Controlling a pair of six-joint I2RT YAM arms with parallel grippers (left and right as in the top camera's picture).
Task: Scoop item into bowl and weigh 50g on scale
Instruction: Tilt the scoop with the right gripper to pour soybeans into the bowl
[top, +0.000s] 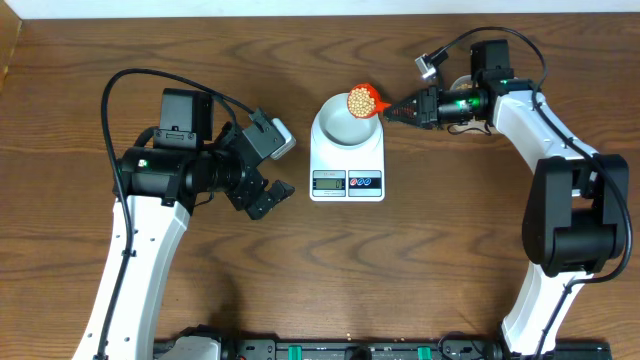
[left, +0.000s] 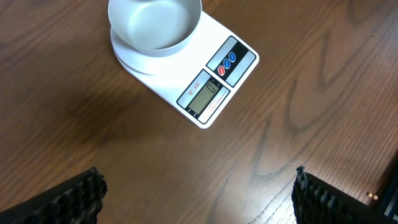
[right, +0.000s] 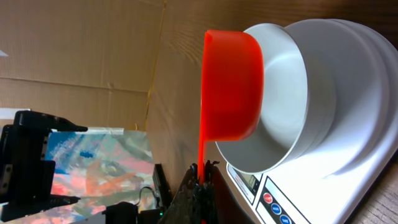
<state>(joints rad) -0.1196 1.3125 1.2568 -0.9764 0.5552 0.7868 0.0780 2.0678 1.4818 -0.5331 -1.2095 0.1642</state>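
The white scale (top: 347, 160) sits mid-table with the pale bowl (top: 345, 122) on it; the bowl (left: 155, 23) looks empty inside. My right gripper (top: 392, 109) is shut on the handle of a red scoop (top: 362, 99), which holds tan beans (top: 359, 99) over the bowl's far right rim. In the right wrist view the red scoop (right: 231, 87) hangs against the bowl (right: 280, 99), its handle pinched in my right gripper (right: 202, 177). My left gripper (top: 268, 197) stands open left of the scale, its fingers (left: 74, 199) wide apart over bare wood.
Bare wooden table (top: 450, 250) lies all around the scale. The scale's display (left: 205, 94) and buttons (left: 227, 60) face the front edge. A cardboard wall (right: 81, 50) stands at the table's left side.
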